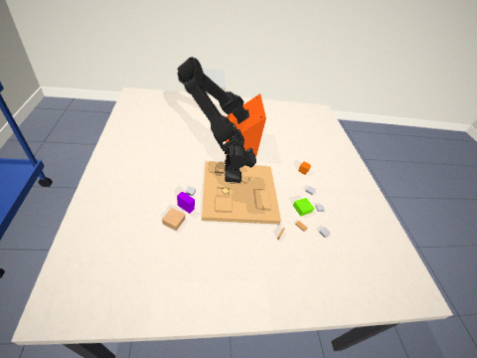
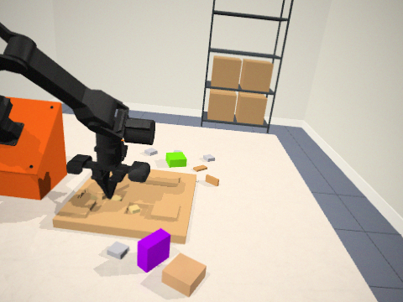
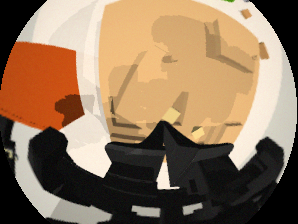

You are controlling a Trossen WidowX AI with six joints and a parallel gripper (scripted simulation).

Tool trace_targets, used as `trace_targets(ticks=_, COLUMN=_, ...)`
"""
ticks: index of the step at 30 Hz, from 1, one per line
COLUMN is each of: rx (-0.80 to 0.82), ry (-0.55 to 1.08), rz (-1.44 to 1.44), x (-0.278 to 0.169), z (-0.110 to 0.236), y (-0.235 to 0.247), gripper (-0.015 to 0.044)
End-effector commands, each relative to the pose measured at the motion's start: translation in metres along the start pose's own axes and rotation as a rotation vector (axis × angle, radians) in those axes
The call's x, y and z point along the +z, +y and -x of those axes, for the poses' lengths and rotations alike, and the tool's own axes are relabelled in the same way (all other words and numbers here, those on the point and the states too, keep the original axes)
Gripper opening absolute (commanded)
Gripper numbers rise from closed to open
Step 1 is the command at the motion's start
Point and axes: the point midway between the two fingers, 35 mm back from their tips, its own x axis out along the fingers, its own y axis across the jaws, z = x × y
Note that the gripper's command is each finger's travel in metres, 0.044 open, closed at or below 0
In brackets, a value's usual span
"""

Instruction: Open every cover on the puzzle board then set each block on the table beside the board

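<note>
Right under the pinched-together, empty gripper (image 2: pixel 110 194) sits the puzzle board (image 2: pixel 176 218), fingertips down at a cover (image 2: pixel 86 206).

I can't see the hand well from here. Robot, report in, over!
Hand shut, holding nothing, tip down on the puzzle board. Purple block and green block lie beside the board. Nothing blocking the hand.

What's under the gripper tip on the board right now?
The shut gripper points down at the puzzle board, its tip at a cover near the rear-left corner; small pale pieces show beside it. Whether a block sits in the well beneath is hidden by the fingers and cover.
</note>
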Motion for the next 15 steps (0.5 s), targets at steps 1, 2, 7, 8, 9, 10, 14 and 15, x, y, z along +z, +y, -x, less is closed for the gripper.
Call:
trace_targets(ticks=1, rx=0.000, ry=0.001, rz=0.003, x=0.001, z=0.000, y=0.005, gripper=0.0000)
trace_targets(ticks=2, rx=0.000, ry=0.001, rz=0.004, x=0.001, z=0.000, y=0.006, gripper=0.0000)
trace_targets(ticks=7, rx=0.000, ry=0.001, rz=0.004, x=0.002, z=0.000, y=0.013, gripper=0.0000)
trace_targets(ticks=8, rx=0.000, ry=0.001, rz=0.004, x=0.002, z=0.000, y=0.014, gripper=0.0000)
trace_targets(ticks=9, rx=0.000, ry=0.001, rz=0.004, x=0.003, z=0.000, y=0.015, gripper=0.0000)
trace_targets(ticks=10, rx=0.000, ry=0.001, rz=0.004, x=0.003, z=0.000, y=0.017, gripper=0.0000)
trace_targets(ticks=14, rx=0.000, ry=0.000, rz=0.004, x=0.004, z=0.000, y=0.021, gripper=0.0000)
trace_targets(ticks=15, rx=0.000, ry=0.000, rz=0.004, x=0.004, z=0.000, y=0.021, gripper=0.0000)
